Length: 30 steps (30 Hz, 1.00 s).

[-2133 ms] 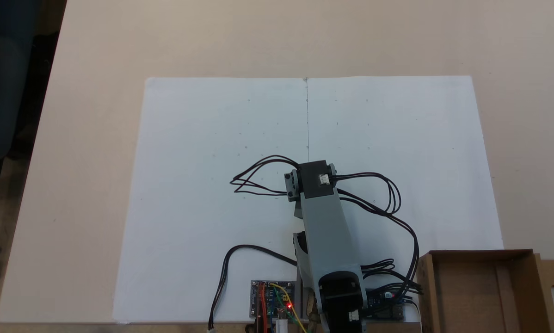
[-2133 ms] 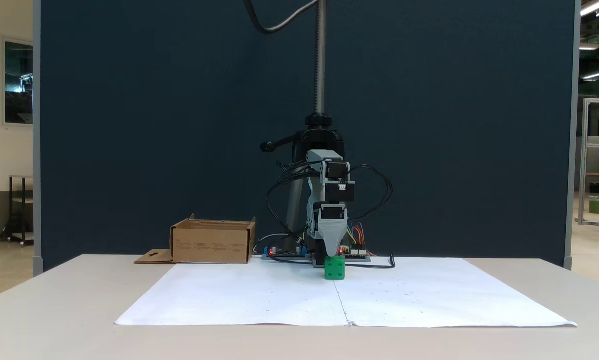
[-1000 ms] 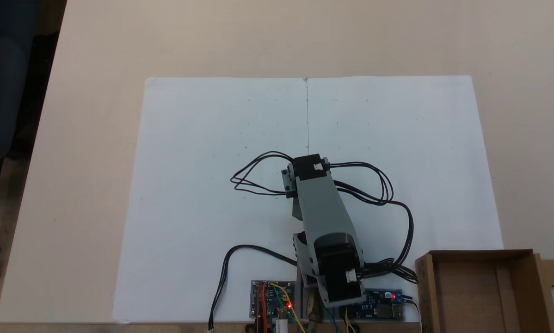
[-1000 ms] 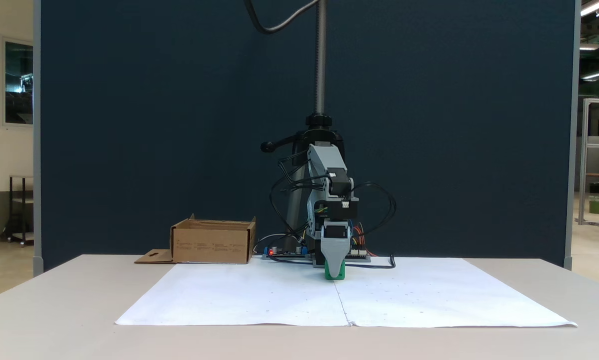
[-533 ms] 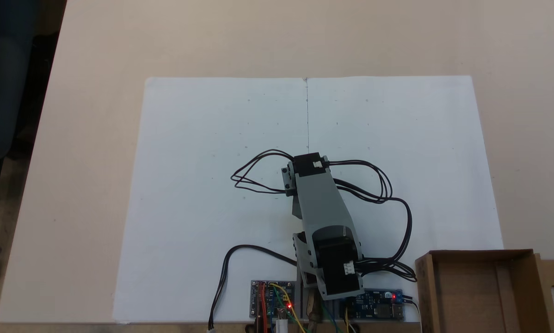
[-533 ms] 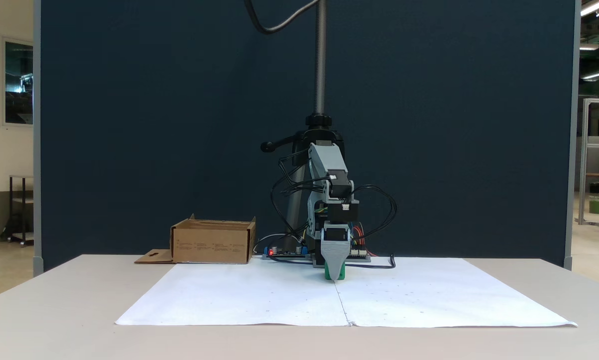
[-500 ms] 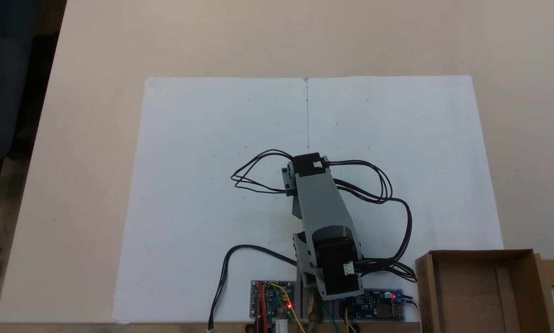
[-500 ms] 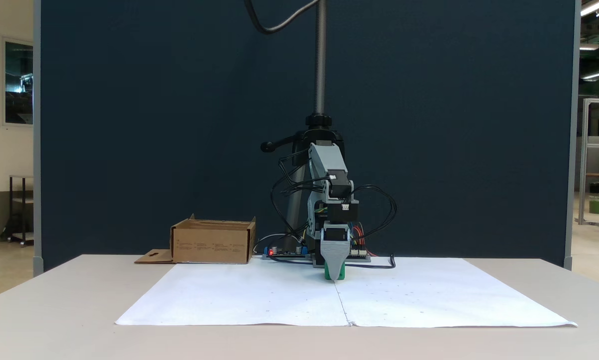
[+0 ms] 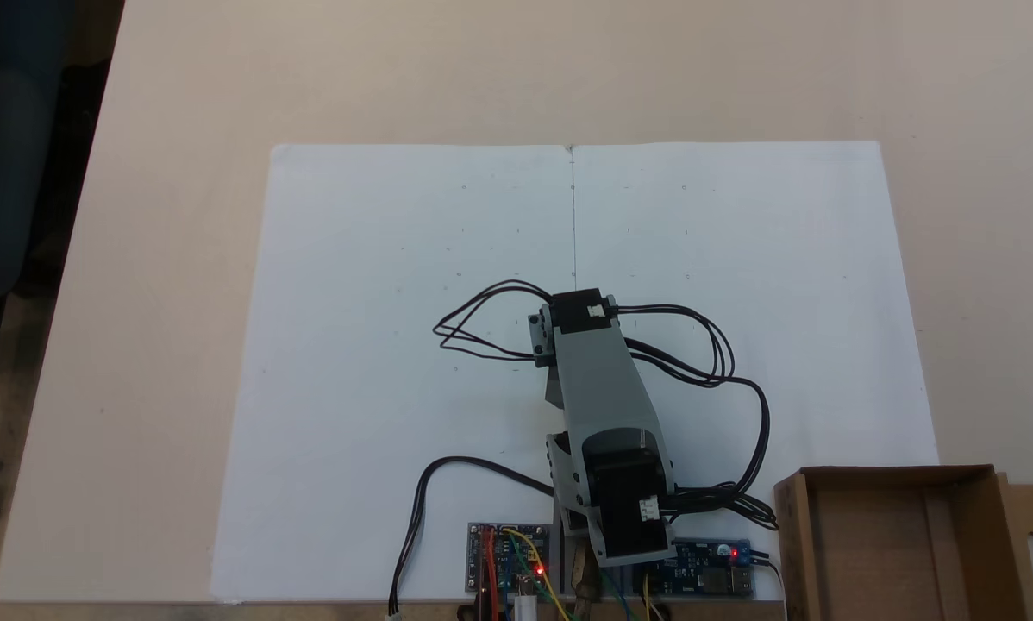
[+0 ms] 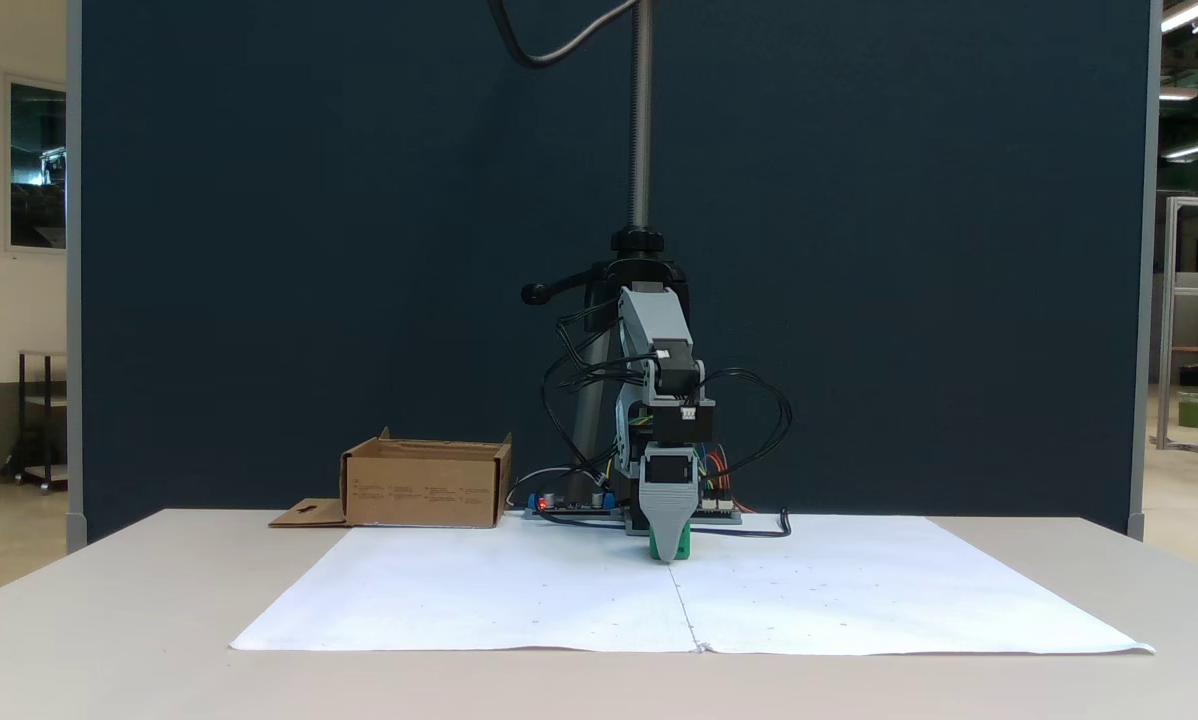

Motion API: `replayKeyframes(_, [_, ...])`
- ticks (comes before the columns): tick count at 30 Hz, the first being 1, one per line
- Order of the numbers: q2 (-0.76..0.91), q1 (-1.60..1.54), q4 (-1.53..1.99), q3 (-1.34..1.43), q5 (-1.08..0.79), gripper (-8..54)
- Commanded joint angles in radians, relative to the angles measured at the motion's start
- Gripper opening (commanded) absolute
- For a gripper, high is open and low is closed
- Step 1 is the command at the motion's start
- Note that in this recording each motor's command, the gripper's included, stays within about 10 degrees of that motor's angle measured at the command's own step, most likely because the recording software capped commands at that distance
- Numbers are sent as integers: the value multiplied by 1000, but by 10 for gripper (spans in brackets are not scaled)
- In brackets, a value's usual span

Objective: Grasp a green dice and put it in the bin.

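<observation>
- The fingers (image 10: 668, 553) point down at the white paper (image 10: 519, 590), one grey finger (image 10: 667, 520) covering the front of the green dice (image 10: 683, 546); whether they grip it cannot be told.
- The green dice sits low at the paper's centre seam, green edges showing beside the finger.
- The arm (image 9: 601, 405) leans over it from above.
- The bin (image 10: 425, 485) stands well apart on the desk (image 10: 109, 620), at the left in this fixed view.

One fixed view looks straight down over the bench (image 9: 180, 103); the other faces it level from the front, both sharing the white paper (image 10: 519, 600).
</observation>
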Motion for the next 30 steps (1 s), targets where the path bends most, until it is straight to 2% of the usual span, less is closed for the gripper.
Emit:
replayKeyframes(1, [17, -17, -43, 14, 18, 300])
replayKeyframes(4, [23, -17, -43, 18, 17, 239])
replayKeyframes(7, [55, -17, -43, 28, 15, 129])
replayKeyframes(8, [72, -17, -43, 32, 15, 119])
replayKeyframes(16, [190, 103, -107, 8, 9, 119])
replayKeyframes(23, [239, 330, -104, -195, -149, 119])
replayKeyframes(27, [232, 506, -106, -357, -264, 119])
replayKeyframes(30, [127, 704, -95, -574, -341, 119])
